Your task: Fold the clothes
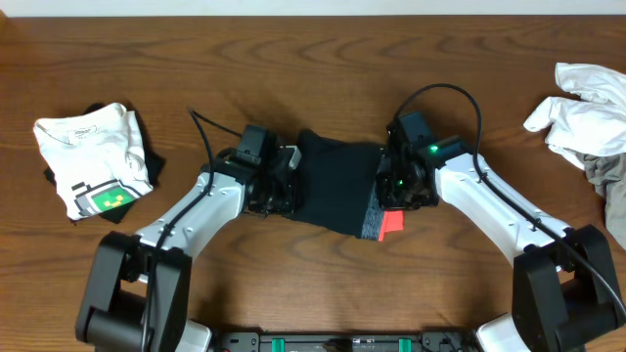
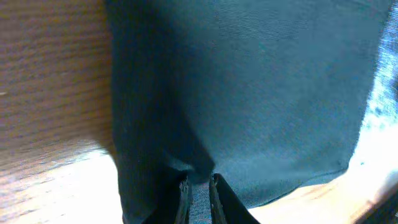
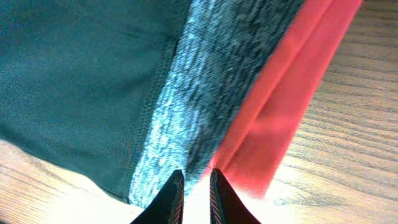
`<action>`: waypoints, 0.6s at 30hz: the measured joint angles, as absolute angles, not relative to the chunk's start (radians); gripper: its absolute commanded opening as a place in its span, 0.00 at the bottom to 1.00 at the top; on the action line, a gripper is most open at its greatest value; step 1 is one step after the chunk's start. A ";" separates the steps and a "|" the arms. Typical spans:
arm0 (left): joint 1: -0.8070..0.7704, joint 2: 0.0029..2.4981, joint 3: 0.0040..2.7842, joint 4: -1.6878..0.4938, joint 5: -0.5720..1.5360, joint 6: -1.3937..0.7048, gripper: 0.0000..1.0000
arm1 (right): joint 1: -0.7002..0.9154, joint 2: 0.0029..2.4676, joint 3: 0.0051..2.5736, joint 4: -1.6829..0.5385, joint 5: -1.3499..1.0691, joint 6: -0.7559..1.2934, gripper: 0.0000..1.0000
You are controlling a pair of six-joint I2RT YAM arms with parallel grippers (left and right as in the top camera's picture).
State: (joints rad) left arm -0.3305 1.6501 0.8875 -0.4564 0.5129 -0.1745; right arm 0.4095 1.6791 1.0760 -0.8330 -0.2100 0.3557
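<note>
Red-and-grey waistband [image 3: 205, 106] is seen at the near right corner of the black trousers [image 1: 333, 181], which lie folded into a compact bundle mid-counter [image 1: 313, 59]. One last fold is judged to be left. The left gripper [image 2: 200, 193] jaws are pinched on the left edge, and the right gripper [image 3: 194, 186] jaws on the waistband. No clear long axis is seen in the nearly square bundle, and the waistband faces right.

A brown wood-grain table [image 1: 293, 59] spreads before me. At its centre lie folded black trousers [image 1: 337, 186], their grey-and-red waistband toward three o'clock. At nine o'clock, a folded white T-shirt [image 1: 88, 156] with a green print rests on a dark garment [image 1: 154, 163]. At two o'clock sits a crumpled white garment [image 1: 585, 117], with grey cloth [image 1: 611, 176] beside it.
</note>
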 measured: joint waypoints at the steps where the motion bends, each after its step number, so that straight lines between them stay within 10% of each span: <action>1: -0.325 1.660 0.888 -0.456 0.512 -0.175 0.15 | 0.410 1.679 1.076 -0.833 -0.210 0.356 0.14; 18: -0.286 1.715 0.888 -0.454 0.545 -0.175 0.16 | 0.410 1.679 1.076 -0.824 -0.210 0.356 0.14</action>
